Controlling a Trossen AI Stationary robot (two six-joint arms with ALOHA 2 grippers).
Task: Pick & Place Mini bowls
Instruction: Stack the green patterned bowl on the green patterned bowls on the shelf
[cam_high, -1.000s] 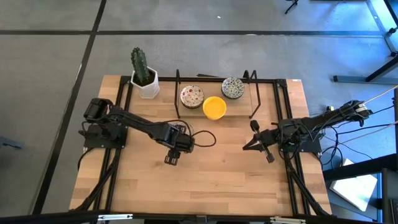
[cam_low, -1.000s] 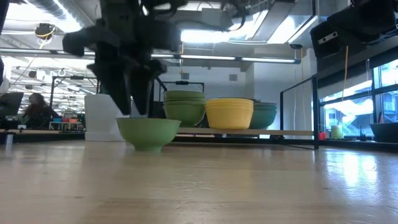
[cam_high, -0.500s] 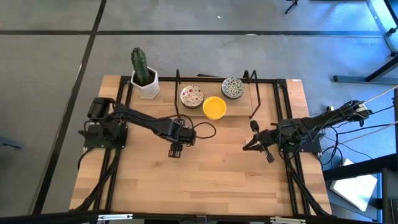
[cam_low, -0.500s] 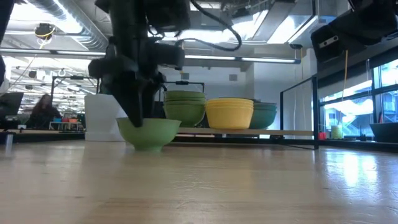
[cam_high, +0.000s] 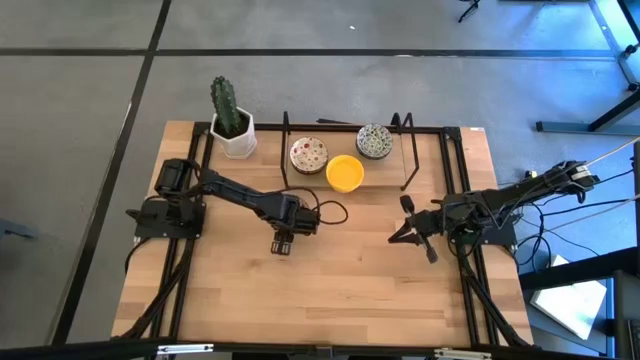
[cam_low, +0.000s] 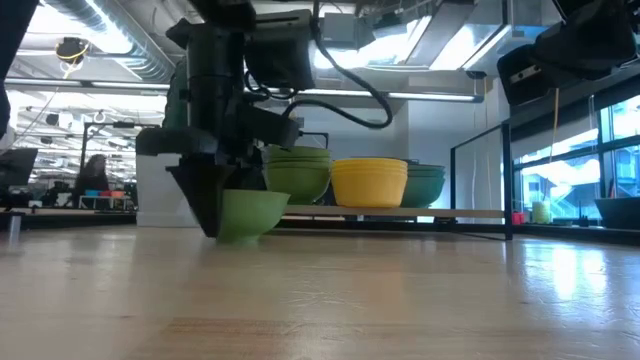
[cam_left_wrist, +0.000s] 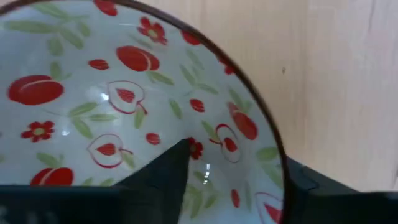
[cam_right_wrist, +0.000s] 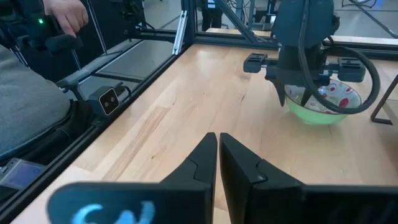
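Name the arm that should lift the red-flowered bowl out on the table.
Left. The left gripper is already down at the red-flowered bowl, one finger inside and one outside its rim. The right gripper is shut and well apart from it.

- Both arms are dark, slim and jointed, seen from above.
- A black cable (cam_high: 330, 212) loops off the left arm's wrist.
- Dark wedge-shaped fingertips (cam_right_wrist: 214, 163) on the right gripper (cam_right_wrist: 219, 155).
- A pale blue marking (cam_right_wrist: 115, 213) shows on its housing.
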